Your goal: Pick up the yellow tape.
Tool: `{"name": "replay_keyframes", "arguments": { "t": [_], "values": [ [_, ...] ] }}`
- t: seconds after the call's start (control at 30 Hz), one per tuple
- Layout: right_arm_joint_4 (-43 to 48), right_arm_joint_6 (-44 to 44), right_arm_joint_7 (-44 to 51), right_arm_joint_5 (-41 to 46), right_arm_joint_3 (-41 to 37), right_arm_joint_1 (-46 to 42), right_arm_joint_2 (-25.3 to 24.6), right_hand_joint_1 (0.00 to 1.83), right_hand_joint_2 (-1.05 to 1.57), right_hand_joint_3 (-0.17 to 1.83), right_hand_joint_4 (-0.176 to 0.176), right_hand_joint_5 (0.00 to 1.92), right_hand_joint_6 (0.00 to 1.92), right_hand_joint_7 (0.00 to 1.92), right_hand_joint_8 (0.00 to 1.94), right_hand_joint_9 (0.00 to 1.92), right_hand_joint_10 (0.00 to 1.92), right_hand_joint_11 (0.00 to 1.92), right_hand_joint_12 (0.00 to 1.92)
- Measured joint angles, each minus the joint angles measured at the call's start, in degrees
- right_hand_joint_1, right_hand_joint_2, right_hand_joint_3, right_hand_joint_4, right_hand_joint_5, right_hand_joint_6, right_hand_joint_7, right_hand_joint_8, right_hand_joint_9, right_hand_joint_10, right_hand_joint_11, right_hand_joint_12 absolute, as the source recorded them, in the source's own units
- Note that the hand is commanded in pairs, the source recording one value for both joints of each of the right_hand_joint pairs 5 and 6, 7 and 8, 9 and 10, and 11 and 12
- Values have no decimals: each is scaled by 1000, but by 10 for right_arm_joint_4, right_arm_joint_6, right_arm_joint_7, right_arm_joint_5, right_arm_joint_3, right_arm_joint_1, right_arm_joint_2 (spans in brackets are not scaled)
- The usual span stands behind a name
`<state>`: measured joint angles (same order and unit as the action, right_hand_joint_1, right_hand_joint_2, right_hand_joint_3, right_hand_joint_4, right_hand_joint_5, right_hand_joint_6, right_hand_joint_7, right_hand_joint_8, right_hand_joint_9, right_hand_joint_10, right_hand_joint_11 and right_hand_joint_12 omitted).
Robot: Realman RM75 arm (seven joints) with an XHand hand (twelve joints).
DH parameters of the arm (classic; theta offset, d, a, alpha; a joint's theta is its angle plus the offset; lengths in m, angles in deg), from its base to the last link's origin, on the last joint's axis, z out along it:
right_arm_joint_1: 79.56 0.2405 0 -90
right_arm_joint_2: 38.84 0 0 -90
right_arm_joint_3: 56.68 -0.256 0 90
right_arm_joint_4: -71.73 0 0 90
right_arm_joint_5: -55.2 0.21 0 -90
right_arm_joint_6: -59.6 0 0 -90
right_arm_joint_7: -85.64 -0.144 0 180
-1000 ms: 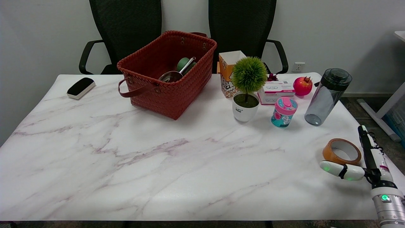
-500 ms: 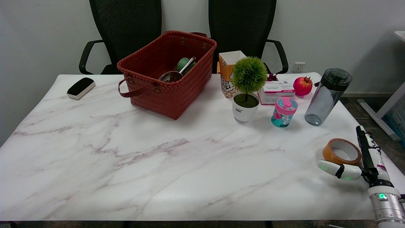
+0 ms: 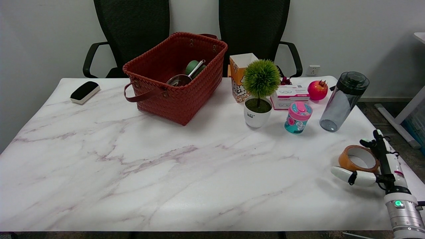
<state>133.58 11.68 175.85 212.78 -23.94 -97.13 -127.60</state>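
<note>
Since a second ago the right hand slid left, right up against the yellow tape. Fingers look spread either side, nothing gripped; tape's flat on the table.

Bright, even light — sharp, soft shadows.

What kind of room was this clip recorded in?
Most likely an office or meeting room used as a test space: two black mesh office chairs behind a marble-pattern table, a plain white wall with a socket, and assorted props such as a woven red basket.
</note>
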Motion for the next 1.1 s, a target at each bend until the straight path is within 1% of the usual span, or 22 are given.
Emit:
{"name": "replay_keyframes", "arguments": {
  "t": [0.03,0.07,0.1,0.13,0.2,0.3,0.37,0.43,0.53,0.67,0.73,0.8,1.1],
  "values": [
    [-3,-3,1,0,-1,2,1,1176,68,576,0,157,157,623,623,332,332,1621,1621],
    [-6,-6,2,2,-2,4,2,1191,139,573,0,229,229,749,749,406,406,1761,1761],
    [-9,-8,2,2,-3,6,2,1198,189,555,0,268,268,866,866,455,455,1855,1855],
    [-12,-12,3,2,-4,8,3,1197,213,547,0,284,284,903,903,487,487,1910,1910],
    [-21,-21,5,2,-6,15,5,1200,332,487,0,370,370,993,993,597,597,1920,1920],
    [-32,-32,6,2,-10,23,7,1198,533,382,0,486,486,1050,1050,784,784,1920,1920],
    [-40,-40,7,2,-12,28,7,1190,666,369,0,553,553,1073,1073,840,840,1920,1920],
    [-47,-46,8,2,-15,32,8,1187,735,376,0,590,590,1087,1087,867,867,1920,1920],
    [-57,-55,9,1,-18,38,9,1187,894,380,0,676,676,1149,1149,959,959,1920,1920],
    [-65,-64,9,1,-21,43,10,1171,946,390,0,720,720,1199,1199,1020,1020,1920,1920],
    [-70,-70,10,0,-22,46,11,1143,1003,397,0,777,777,1273,1273,1118,1118,1920,1920],
    [-73,-75,10,0,-24,48,11,1130,1027,402,0,810,810,1303,1303,1151,1151,1920,1920],
    [-72,-100,11,-2,-26,55,12,1128,983,465,0,824,824,1311,1311,1159,1159,1920,1920]
  ]
}}
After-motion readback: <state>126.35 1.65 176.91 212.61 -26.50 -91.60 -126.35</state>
